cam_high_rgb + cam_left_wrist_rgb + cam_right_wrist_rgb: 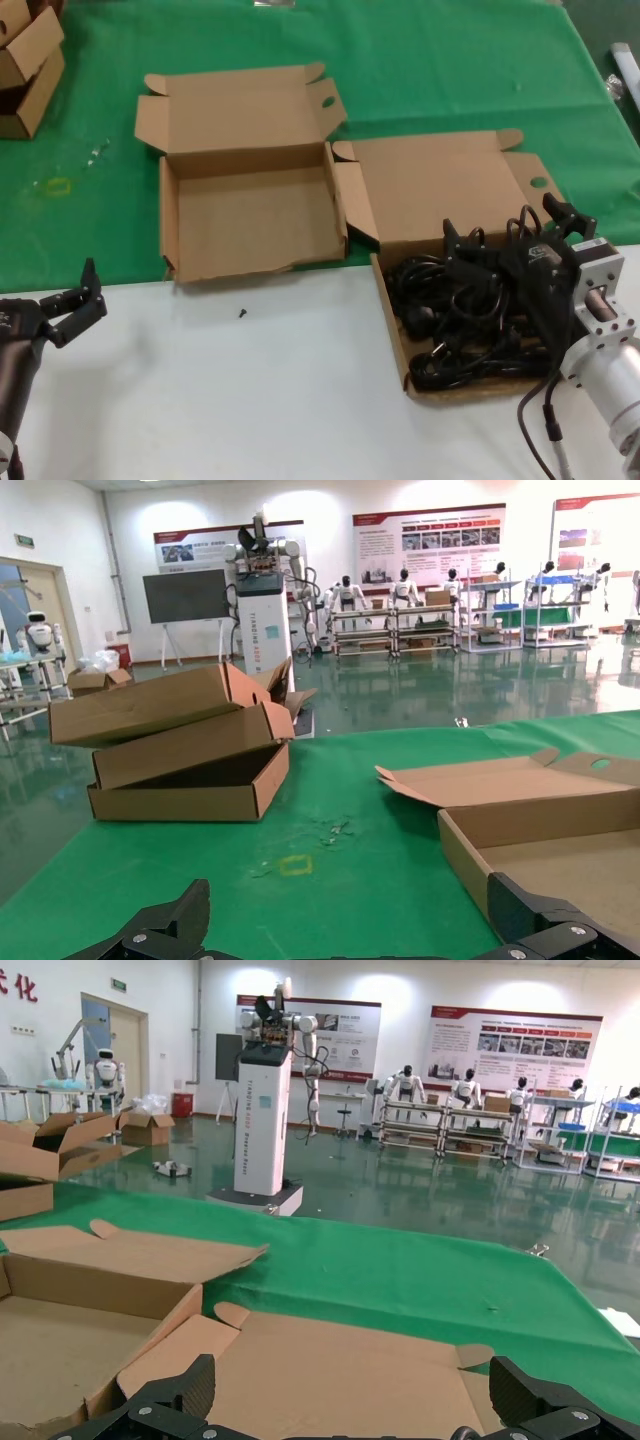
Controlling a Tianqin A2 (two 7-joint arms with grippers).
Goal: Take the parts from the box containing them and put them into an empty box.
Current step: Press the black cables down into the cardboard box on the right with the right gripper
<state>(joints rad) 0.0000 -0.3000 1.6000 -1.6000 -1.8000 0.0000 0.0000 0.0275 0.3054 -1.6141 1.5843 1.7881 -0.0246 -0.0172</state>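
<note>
The power cords [465,320] lie tangled in the right-hand mailer box [392,330], none yet moved into the empty box [170,235] just beside it on the surface [250,400]. The right tool [520,235] is held open directly over the cord pile, fingers spread, nothing gripped. The left tool [75,300] is parked open at the near left, well apart from both boxes. The picking step appears to be in hand: a descent and closure on one cord is called for next.

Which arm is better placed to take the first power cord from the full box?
The right gripper: it hangs open above the cords. The left gripper is off beside the empty box.
</note>
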